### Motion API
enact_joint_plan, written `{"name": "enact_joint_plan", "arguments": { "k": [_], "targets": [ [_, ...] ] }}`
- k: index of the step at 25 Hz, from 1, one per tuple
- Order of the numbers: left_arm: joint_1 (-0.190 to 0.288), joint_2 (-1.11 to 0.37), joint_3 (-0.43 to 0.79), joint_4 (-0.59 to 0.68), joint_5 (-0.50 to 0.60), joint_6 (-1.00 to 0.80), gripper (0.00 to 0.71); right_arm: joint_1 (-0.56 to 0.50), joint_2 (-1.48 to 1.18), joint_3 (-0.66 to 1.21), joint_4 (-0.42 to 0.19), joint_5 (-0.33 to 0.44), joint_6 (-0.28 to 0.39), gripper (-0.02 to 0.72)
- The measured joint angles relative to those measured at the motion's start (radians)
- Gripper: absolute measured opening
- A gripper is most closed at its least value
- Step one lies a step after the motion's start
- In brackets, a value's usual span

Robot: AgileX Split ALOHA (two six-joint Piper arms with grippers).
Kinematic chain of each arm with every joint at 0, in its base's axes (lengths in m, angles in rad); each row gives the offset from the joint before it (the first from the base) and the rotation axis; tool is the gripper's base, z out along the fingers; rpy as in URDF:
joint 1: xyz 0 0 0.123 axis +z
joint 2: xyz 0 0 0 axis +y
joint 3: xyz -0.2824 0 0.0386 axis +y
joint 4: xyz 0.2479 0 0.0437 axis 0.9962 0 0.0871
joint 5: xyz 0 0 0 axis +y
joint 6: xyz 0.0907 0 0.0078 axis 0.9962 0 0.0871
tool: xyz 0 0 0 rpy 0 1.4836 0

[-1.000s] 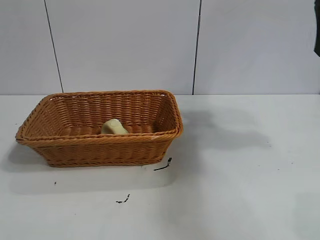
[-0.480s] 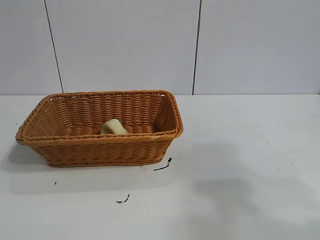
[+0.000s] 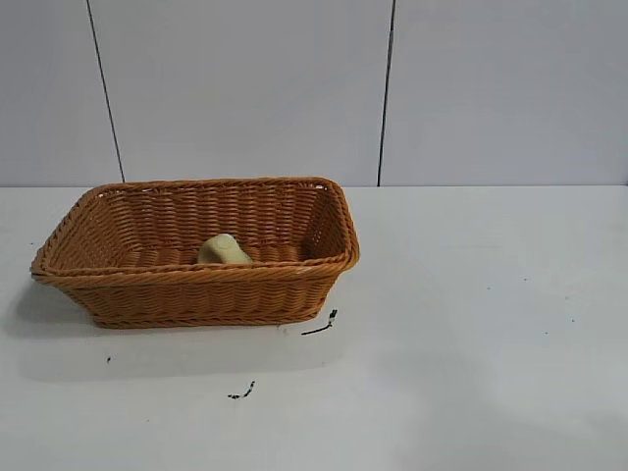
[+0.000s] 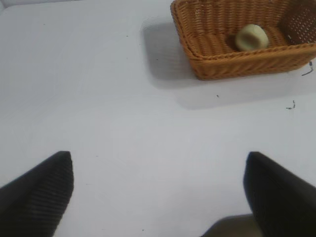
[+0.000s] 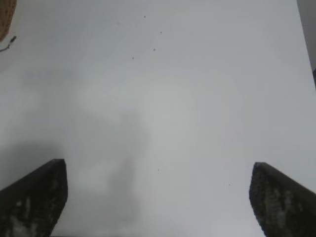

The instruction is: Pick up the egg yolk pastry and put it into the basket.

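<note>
The pale yellow-green egg yolk pastry (image 3: 224,249) lies inside the orange-brown wicker basket (image 3: 196,280) at the left of the table. Both also show in the left wrist view, the pastry (image 4: 252,37) inside the basket (image 4: 222,64). My left gripper (image 4: 159,163) is open and empty over bare table, well away from the basket. My right gripper (image 5: 158,170) is open and empty over bare table; only a corner of the basket (image 5: 6,17) shows in its view. Neither gripper shows in the exterior view.
Small black marks (image 3: 320,325) lie on the white table (image 3: 471,324) just in front of the basket's right corner, with another (image 3: 242,392) nearer the front. A grey panelled wall stands behind.
The dark arm part at the top right edge has left the exterior view. Its shadow slid across the right side of the table and faded. Basket and pastry have not moved.
</note>
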Motion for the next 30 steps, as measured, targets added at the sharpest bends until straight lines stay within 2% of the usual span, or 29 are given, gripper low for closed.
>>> {"name": "enact_joint_plan", "arguments": {
  "k": [10, 15, 30],
  "targets": [
    [0.0, 0.0, 0.0, 0.0, 0.0, 0.0, 0.696, 0.1, -0.171, 0.003, 0.0, 0.0, 0.0, 0.693],
    [0.0, 0.0, 0.0, 0.0, 0.0, 0.0, 0.696, 0.104, -0.306, 0.008, 0.0, 0.005, 0.0, 0.693],
    [0.0, 0.0, 0.0, 0.0, 0.0, 0.0, 0.696, 0.104, -0.313, 0.017, 0.0, 0.008, 0.008, 0.693]
  ]
}}
